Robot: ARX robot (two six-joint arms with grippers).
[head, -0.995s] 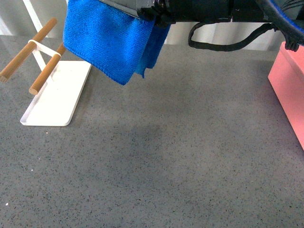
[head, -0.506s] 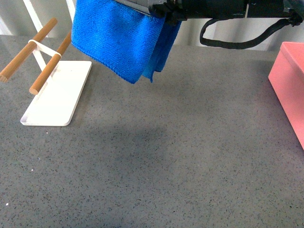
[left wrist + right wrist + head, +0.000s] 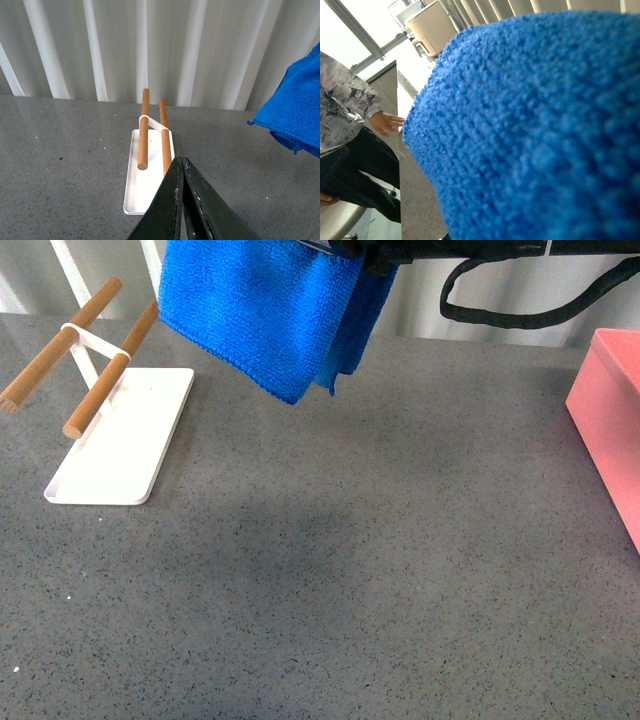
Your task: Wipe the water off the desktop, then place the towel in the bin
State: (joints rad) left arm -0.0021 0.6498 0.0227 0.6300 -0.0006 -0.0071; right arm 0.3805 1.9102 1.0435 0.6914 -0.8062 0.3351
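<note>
The blue towel (image 3: 265, 310) hangs high over the far part of the grey speckled desktop (image 3: 340, 570), its lowest corner well above the surface. My right gripper is shut on the towel at the top edge of the front view; its jaws are hidden. The towel (image 3: 535, 130) fills the right wrist view. A corner of the towel (image 3: 295, 115) also shows in the left wrist view. The pink bin (image 3: 610, 420) stands at the right edge. My left gripper (image 3: 181, 162) is shut and empty, held well back from the white tray. No water is visible.
A flat white tray (image 3: 135, 450) with two wooden rods (image 3: 95, 400) sits at the far left, also seen as the tray (image 3: 135, 190) in the left wrist view. A black cable (image 3: 520, 315) loops from the right arm. White ribbed panels (image 3: 150, 50) back the desk.
The towel has risen and shifted to the right with my right arm, which has moved a little and still shows at the top edge of the front view. The tray and bin have not moved.
</note>
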